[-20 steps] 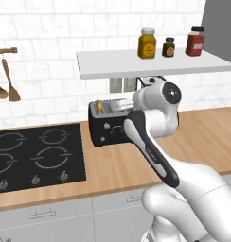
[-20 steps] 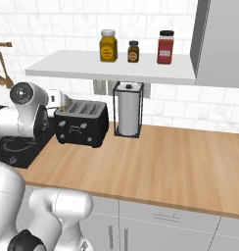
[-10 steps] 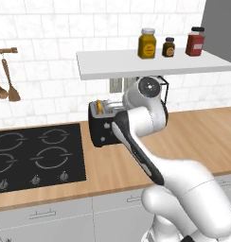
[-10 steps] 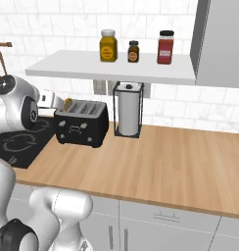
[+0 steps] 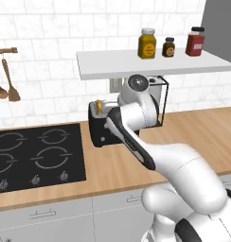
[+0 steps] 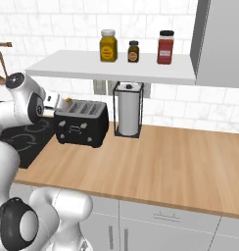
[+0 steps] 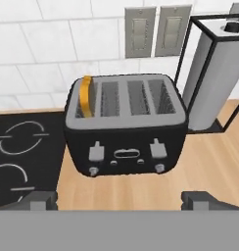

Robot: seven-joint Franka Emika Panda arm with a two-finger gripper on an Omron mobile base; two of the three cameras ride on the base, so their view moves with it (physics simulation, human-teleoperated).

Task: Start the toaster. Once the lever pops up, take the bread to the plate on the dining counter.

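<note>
Black toaster (image 7: 125, 131) centre-frame with bread (image 7: 85, 96) seated in its leftmost slot, so we hover the gripper (image 7: 120, 199) fully open, empty, facing its levers.

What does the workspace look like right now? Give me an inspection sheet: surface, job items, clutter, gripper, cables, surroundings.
Surface: light-wood worktop, with a black hob set in at the left.
Job's things: black toaster near the wall; bread stands in its leftmost slot, both levers up.
Clutter: paper towel holder just right of the toaster, apart from it.
Gripper: gripper open, holding nothing, facing the toaster's front, not touching it.
Cables: nothing seen.
Surroundings: white tiled wall with two outlets; shelf with three jars; wooden spoons hanging at left.
</note>
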